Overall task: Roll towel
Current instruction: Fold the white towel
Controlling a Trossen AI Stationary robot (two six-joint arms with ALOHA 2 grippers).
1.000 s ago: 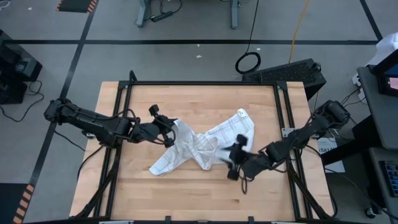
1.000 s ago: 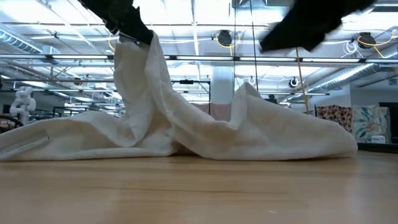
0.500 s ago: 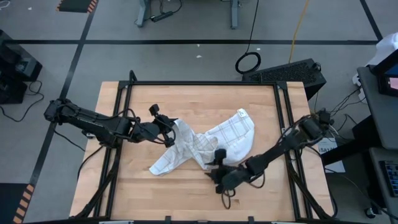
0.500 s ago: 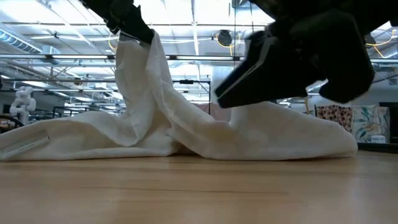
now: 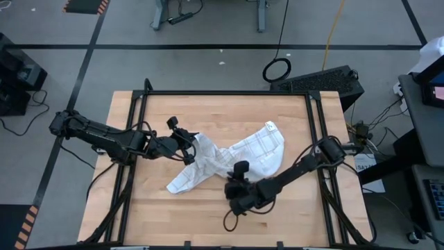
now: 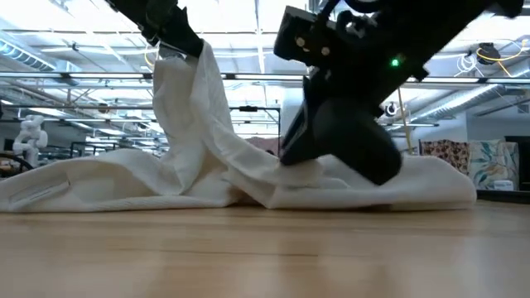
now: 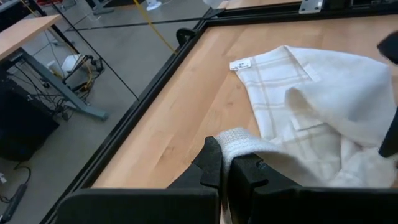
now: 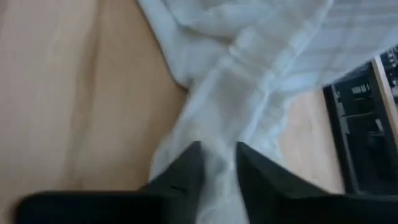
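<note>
My right pincer (image 5: 234, 189) has swung in from the table's right side over the last second and now sits low at the near edge of the towel (image 5: 229, 161), a little above the wooden table (image 5: 291, 118). Before, it hung clear of the cloth with its fingers spread; now they have drawn in to a narrow gap with a ridge of fabric lying between them. In my right wrist view the two dark fingers (image 8: 184, 169) flank that ridge closely, though I cannot tell whether they pinch it firmly yet or are just closing on it.

The towel lies crumpled, spreading away from my right pincer toward the far side of the table, with its labelled corner farthest off. Across the cloth, well apart from my right pincer, my left pincer (image 5: 186, 144) has not moved: it is clamped tight on an edge of the towel and holds it up off the wood, so the cloth rises like a tent from that grip.

My judgement: with one edge lifted and a second about to be taken, I am getting two holds on the towel. Rolling has not begun.
</note>
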